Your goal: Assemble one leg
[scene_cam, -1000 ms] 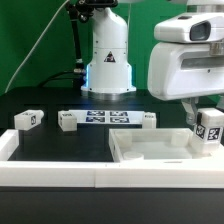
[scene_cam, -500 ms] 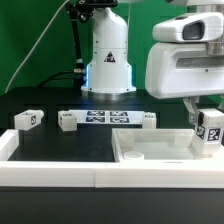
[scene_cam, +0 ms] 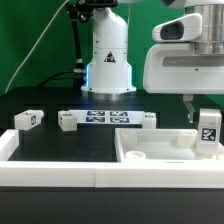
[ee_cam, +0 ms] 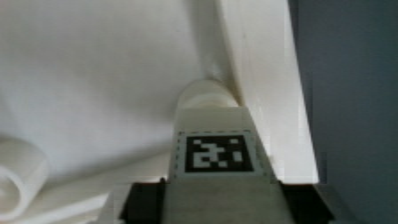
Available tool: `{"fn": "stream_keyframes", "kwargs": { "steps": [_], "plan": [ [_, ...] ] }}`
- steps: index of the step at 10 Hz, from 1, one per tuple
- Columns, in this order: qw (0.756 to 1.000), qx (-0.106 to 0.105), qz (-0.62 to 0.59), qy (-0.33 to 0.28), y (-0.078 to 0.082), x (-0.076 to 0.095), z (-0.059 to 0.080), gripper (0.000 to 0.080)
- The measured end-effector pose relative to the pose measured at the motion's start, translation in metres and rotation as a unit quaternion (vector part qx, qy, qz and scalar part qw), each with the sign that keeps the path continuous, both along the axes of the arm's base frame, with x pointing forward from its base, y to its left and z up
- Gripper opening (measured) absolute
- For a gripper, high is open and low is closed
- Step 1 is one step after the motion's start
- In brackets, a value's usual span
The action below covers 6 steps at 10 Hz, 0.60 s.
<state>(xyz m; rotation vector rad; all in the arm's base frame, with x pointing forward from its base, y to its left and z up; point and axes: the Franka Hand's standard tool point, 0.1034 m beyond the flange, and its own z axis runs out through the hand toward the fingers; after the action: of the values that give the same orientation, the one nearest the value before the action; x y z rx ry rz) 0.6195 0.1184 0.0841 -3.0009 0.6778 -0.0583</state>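
Observation:
My gripper is shut on a white leg with a black-and-white tag on its face. It holds the leg upright over the near right corner of the large white tabletop. In the wrist view the leg runs out from between my two dark fingers, its tip at the tabletop's raised rim. Three more legs lie on the black table: one at the exterior view's left, one beside it, and one further right.
The marker board lies flat between the loose legs. The robot's white base stands behind it. A white wall runs along the table's front edge and turns up at the left side.
My gripper has turned in place with the leg, over the tabletop's corner. The tabletop has shifted a little to the right.

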Motion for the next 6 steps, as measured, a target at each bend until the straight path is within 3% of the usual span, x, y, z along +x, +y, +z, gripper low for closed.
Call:
{"fn": "stream_keyframes", "kwargs": {
  "steps": [3, 6],
  "plan": [
    [0.986, 0.006, -0.164, 0.001, 0.0004, 0.0005, -0.0001, 0.0291],
    [0.976, 0.012, -0.218, 0.006, 0.0022, 0.0002, -0.0002, 0.0291]
  ]
}}
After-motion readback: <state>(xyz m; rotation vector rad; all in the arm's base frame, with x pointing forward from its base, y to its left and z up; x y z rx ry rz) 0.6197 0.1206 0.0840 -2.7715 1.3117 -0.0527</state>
